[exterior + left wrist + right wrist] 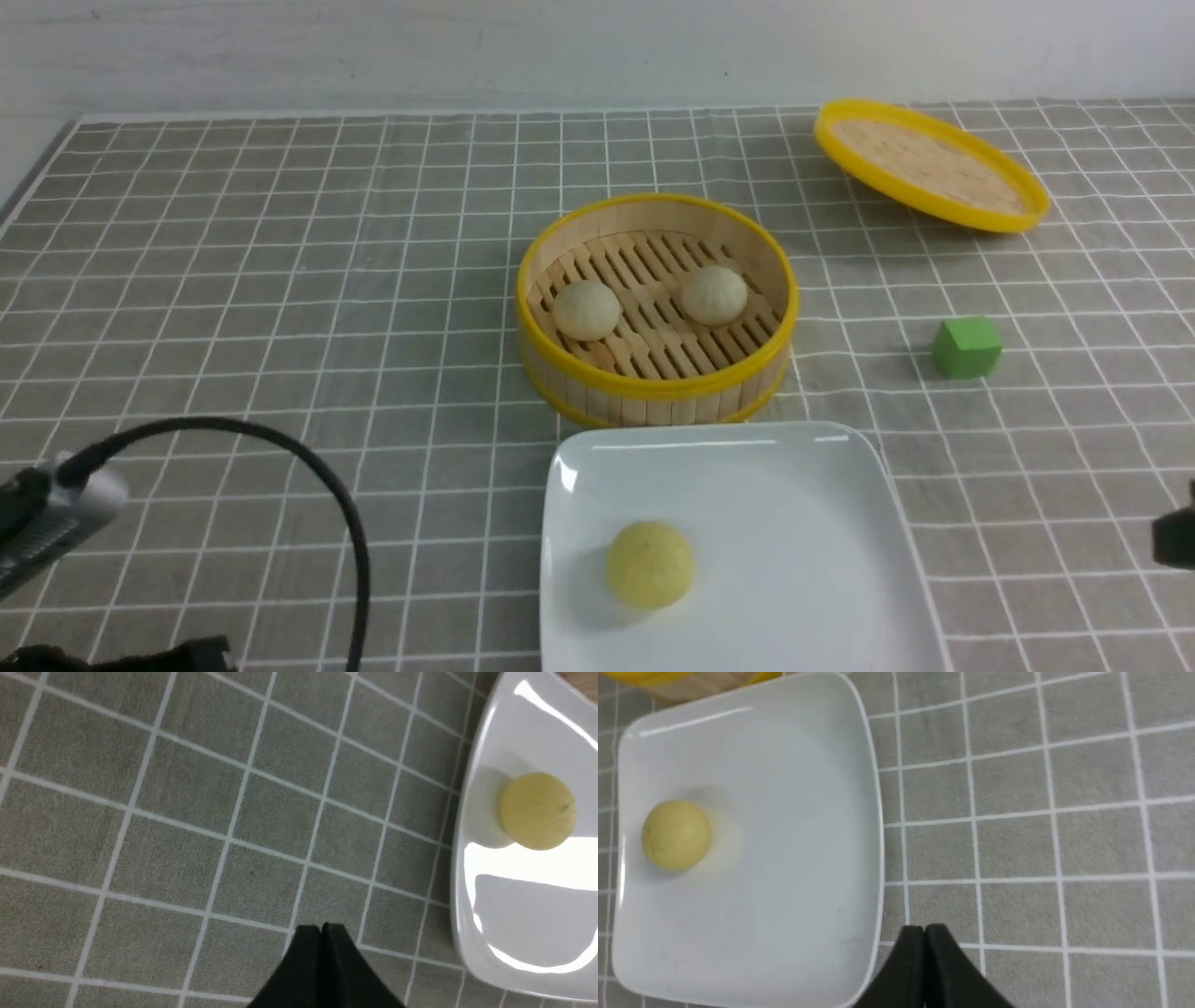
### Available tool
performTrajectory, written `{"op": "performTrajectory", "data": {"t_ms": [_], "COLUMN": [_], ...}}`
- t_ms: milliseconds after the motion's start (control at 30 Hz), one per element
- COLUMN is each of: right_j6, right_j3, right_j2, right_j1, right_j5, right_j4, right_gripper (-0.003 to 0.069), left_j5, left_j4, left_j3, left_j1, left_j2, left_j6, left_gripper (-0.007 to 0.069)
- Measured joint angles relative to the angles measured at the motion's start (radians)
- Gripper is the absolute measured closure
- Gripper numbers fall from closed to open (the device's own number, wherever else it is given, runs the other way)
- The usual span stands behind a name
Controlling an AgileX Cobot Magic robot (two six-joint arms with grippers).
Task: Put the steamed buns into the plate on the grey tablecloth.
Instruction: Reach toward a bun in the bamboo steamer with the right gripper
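Steamed buns (586,311) — both in basket (653,399).

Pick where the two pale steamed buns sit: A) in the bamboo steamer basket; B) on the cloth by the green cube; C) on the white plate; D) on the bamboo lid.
A: the left steamed bun and right steamed bun rest inside the steamer basket; the plate holds only the yellow bun.
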Motion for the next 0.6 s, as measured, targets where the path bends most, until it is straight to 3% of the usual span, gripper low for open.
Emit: {"op": "performTrajectory", "data": {"t_ms": [100,167,267,300,400,600], "right_j6": [-0.253,-0.314,-0.433,-0.443,-0.407,-0.193], "right_j3": [-0.09,-0.121,-0.229,-0.317,-0.431,-0.778], "right_j2": [0.168,0.215,0.359,0.459,0.571,0.852], "right_j1": [0.007,0.02,0.121,0.209,0.292,0.401], "right_j5": [0.031,0.04,0.027,-0.022,-0.088,-0.131], "right_j4": [0.172,0.22,0.325,0.323,0.265,-0.024], "right_gripper": [0.062,0.0608,0.0563,0.0535,0.0507,0.0403], "left_j5": [-0.008,-0.011,-0.027,-0.034,-0.035,-0.033], "left_j4": [-0.001,-0.001,-0.001,-0.001,-0.001,0.001], "left_j3": [0.0,0.0,0.0,-0.002,-0.003,-0.004], "left_j1": [0.0,0.0,0.0,0.0,0.0,0.0], "left_j2": [0.066,0.075,0.091,0.093,0.093,0.093], "left_j6": [0.036,0.042,0.064,0.069,0.072,0.073], "left_gripper": [0.0622,0.0622,0.0622,0.062,0.0612,0.0603]}}
